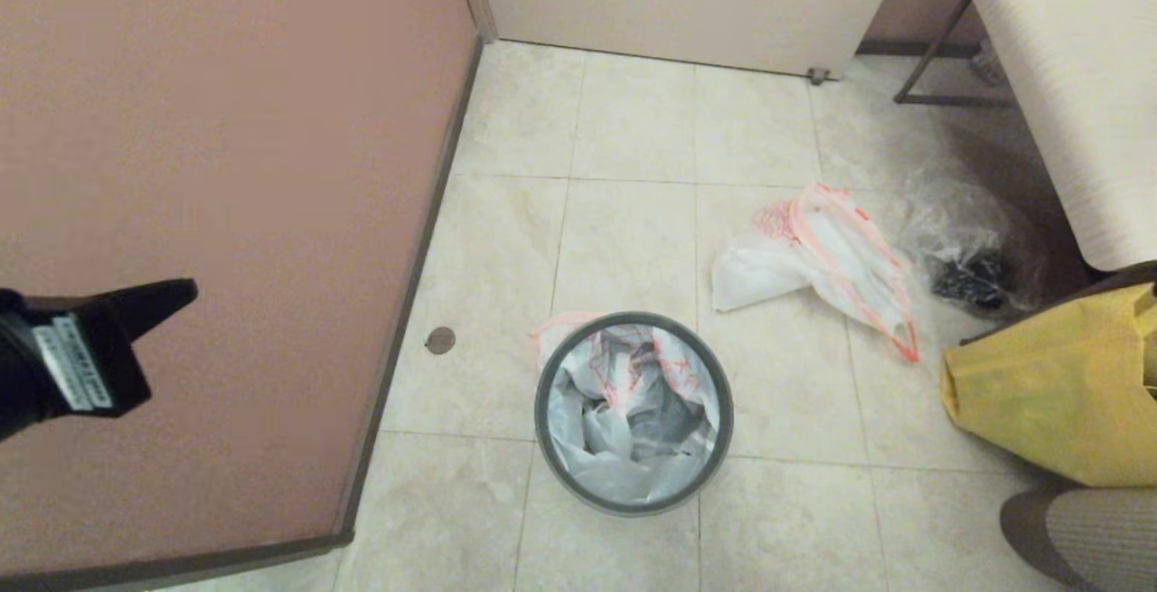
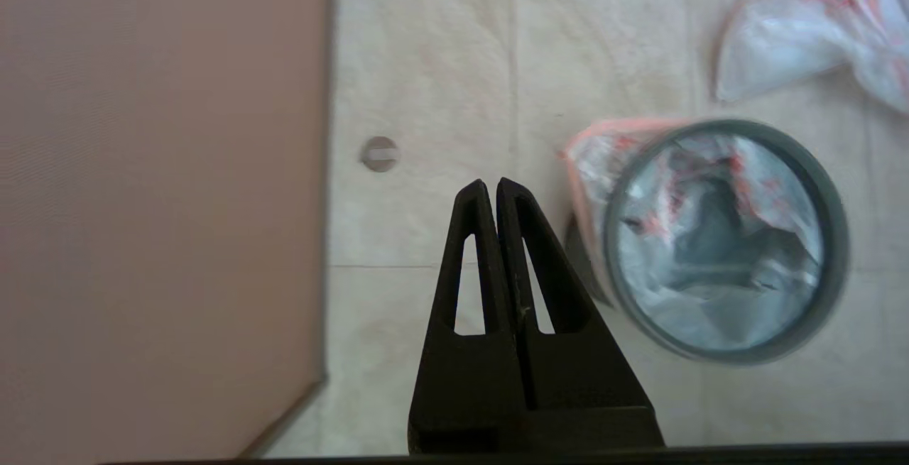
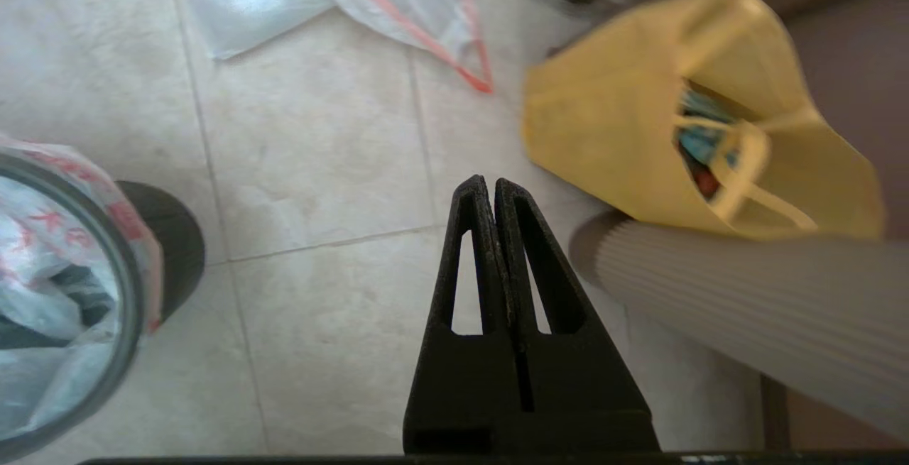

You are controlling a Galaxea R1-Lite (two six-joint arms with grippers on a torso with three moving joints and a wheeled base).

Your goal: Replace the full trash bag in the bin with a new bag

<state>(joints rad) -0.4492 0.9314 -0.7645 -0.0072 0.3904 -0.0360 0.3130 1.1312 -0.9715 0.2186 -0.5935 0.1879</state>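
The bin (image 1: 633, 506) is a small round black bucket with a grey hoop rim, standing on the tiled floor. The full trash bag (image 1: 624, 447) lines it, thin white plastic with an orange band spilling over the rim's far left side. Behind and right of the bin, the new bag (image 1: 813, 258) lies flat on the floor, white with orange edge and lettering. My left gripper (image 1: 181, 292) hangs shut and empty at the far left, high beside the wall. My right gripper (image 3: 490, 179) is shut and empty over bare tiles between the bin (image 3: 177, 238) and a yellow bag (image 3: 625, 138).
A brown wall panel (image 1: 226, 212) runs along the left. To the right are a clear crinkled bag with black contents (image 1: 967, 249), the yellow bag (image 1: 1048, 393), a grey ribbed object (image 1: 1085, 529) and a white counter (image 1: 1067, 77). A round floor drain (image 1: 440, 340) sits left of the bin.
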